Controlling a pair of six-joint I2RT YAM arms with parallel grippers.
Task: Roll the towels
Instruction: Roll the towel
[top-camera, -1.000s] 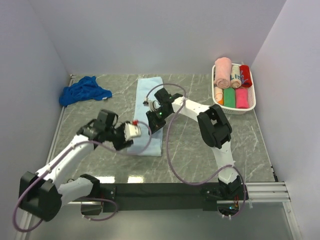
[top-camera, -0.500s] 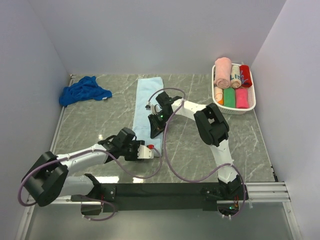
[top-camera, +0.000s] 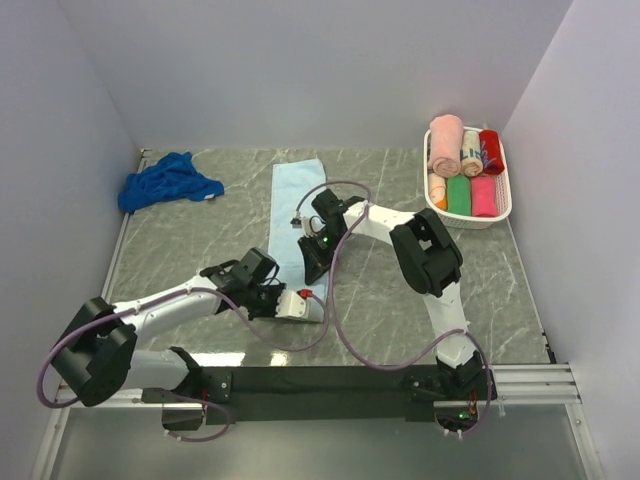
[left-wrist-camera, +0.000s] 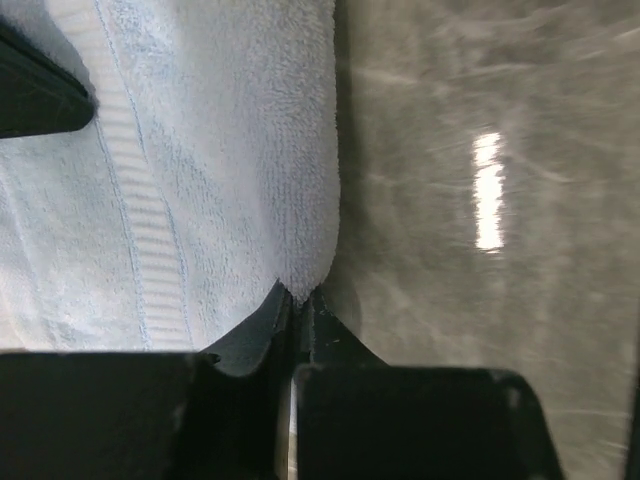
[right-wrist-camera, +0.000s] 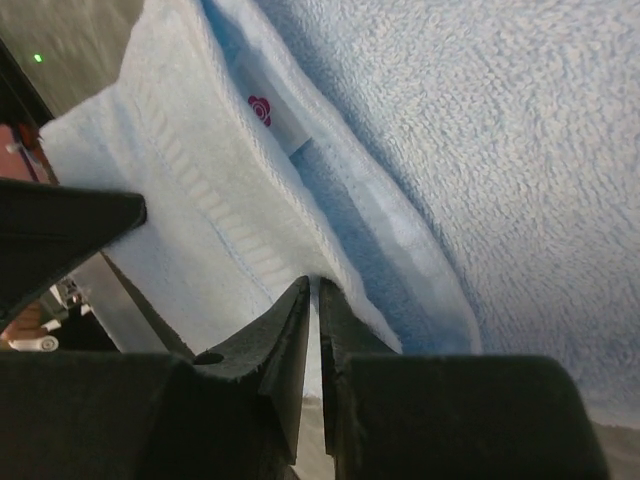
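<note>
flat towel (top-camera: 293, 205): on the table (top-camera: 200, 250), mid-width, running from the back toward the arms.
crumpled towel (top-camera: 168, 182): back left, well apart from the flat towel.
basket (top-camera: 505, 192): back right corner, by the right wall.
rolled towels (top-camera: 460, 165): in the basket, side by side.
left gripper (top-camera: 317, 310): at the flat towel's near left corner.
right gripper (top-camera: 311, 272): on its right edge, just behind the left gripper.

Top external: the table (top-camera: 180, 250) is being viewed from high behind its near edge, facing downward and forward, from afar. Left wrist: a corner of the pale blue towel (left-wrist-camera: 200, 150) is being viewed at close range. Right wrist: its hem is being viewed equally closely. The towel's near end is being shared by all three.
</note>
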